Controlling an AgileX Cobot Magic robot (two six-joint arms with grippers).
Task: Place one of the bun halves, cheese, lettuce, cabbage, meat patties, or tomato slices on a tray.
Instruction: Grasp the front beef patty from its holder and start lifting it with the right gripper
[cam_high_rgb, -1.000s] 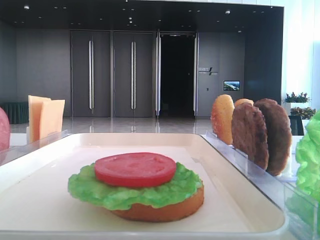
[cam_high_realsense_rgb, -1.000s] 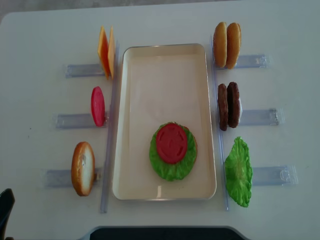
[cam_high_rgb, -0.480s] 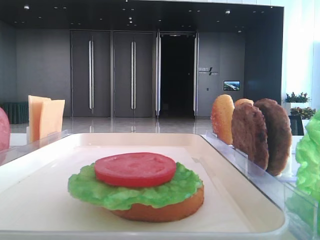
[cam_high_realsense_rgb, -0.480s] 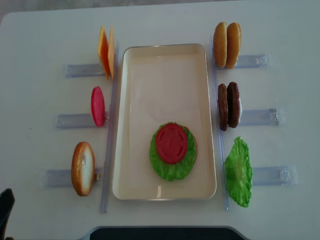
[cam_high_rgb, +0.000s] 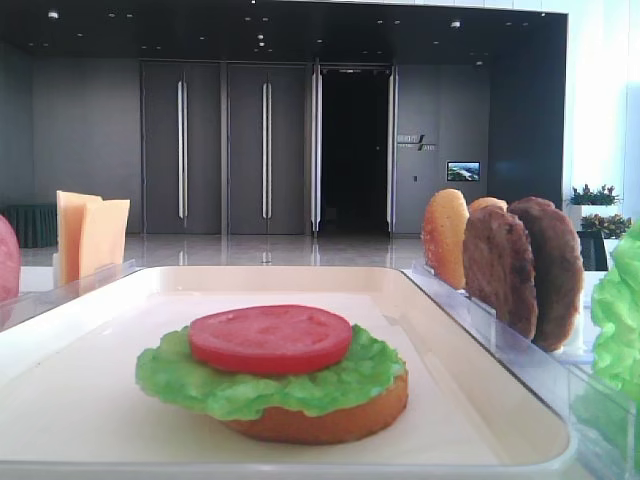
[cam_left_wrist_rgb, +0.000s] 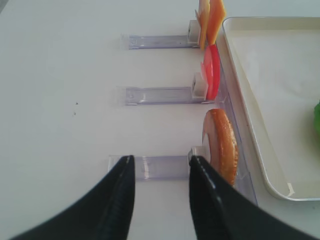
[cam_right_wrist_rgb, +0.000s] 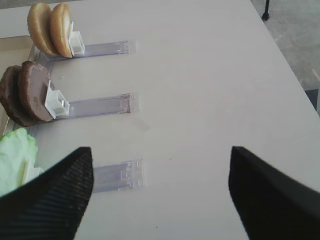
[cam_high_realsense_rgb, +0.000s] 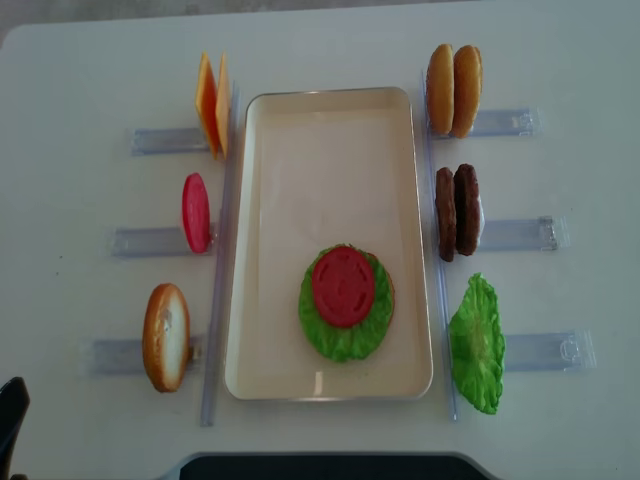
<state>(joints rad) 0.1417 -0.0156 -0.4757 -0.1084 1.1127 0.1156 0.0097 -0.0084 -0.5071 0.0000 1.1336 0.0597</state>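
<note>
On the cream tray (cam_high_realsense_rgb: 330, 170) lies a stack: a bun half under green lettuce (cam_high_realsense_rgb: 345, 335) with a tomato slice (cam_high_realsense_rgb: 343, 286) on top. Left of the tray, cheese slices (cam_high_realsense_rgb: 212, 100), a second tomato slice (cam_high_realsense_rgb: 195, 212) and a bun half (cam_high_realsense_rgb: 166, 336) stand upright in racks. On the right stand two bun halves (cam_high_realsense_rgb: 453, 90), two meat patties (cam_high_realsense_rgb: 457, 212) and a lettuce leaf (cam_high_realsense_rgb: 477, 343). My left gripper (cam_left_wrist_rgb: 161, 165) is open and empty, just left of the bun half (cam_left_wrist_rgb: 222, 145). My right gripper (cam_right_wrist_rgb: 159, 165) is wide open over bare table, right of the patties (cam_right_wrist_rgb: 25, 95). No cabbage shows.
Clear plastic racks (cam_high_realsense_rgb: 520, 235) lie on both sides of the tray on the white table. A long clear strip (cam_high_realsense_rgb: 222, 270) runs along the tray's left rim, and another along its right rim. A dark edge (cam_high_realsense_rgb: 320, 465) borders the table's near side.
</note>
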